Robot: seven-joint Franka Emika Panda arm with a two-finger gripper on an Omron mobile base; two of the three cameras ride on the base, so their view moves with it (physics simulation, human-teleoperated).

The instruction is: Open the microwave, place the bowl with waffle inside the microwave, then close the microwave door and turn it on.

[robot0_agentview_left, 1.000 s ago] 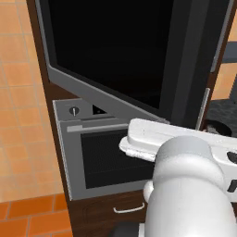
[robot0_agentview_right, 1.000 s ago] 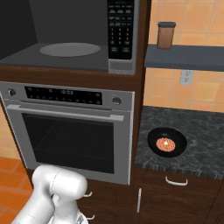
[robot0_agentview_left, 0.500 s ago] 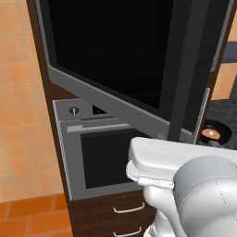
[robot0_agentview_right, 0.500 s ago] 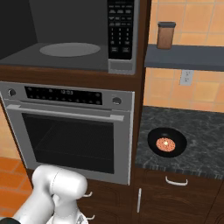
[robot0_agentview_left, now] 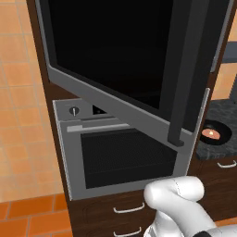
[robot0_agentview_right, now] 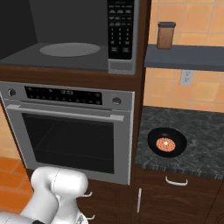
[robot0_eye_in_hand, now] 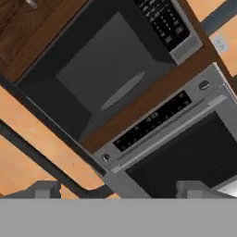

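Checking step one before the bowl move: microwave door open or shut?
Open. The microwave door is swung wide to the left, and the microwave shows its bare grey interior and turntable. The bowl sits on the counter.

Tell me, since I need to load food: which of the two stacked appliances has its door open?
The microwave on top: its door is swung wide, while the oven below is shut.
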